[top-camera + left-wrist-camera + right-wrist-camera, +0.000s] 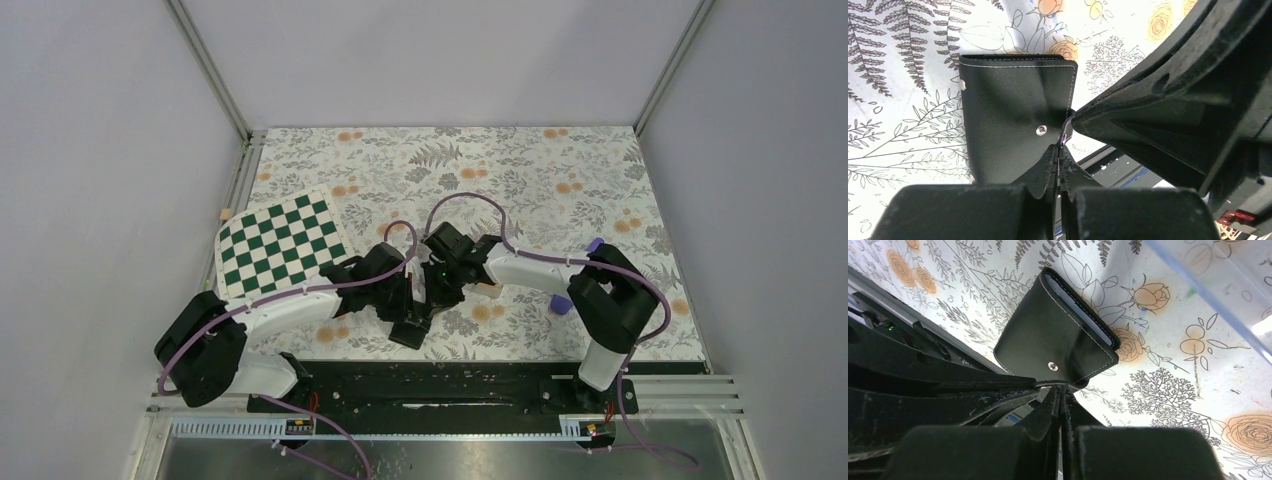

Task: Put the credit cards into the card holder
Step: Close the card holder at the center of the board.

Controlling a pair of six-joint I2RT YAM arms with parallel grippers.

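Right up close, the right gripper (1060, 390) is squeezed tight on the edge of the card holder (1048, 340), just under its little silver snap (1052, 366). The left gripper (1058, 157) is pinched shut on the same edge, right beside it. The card holder is folded closed, close to the near edge of the table (560, 180), about the middle. No credit cards can be picked out in any view. Both grips are on a thin bit of cover, so a pull to open it could make one slip off. The grippers are crowded together and could bump, and the card holder might drop over the near edge.
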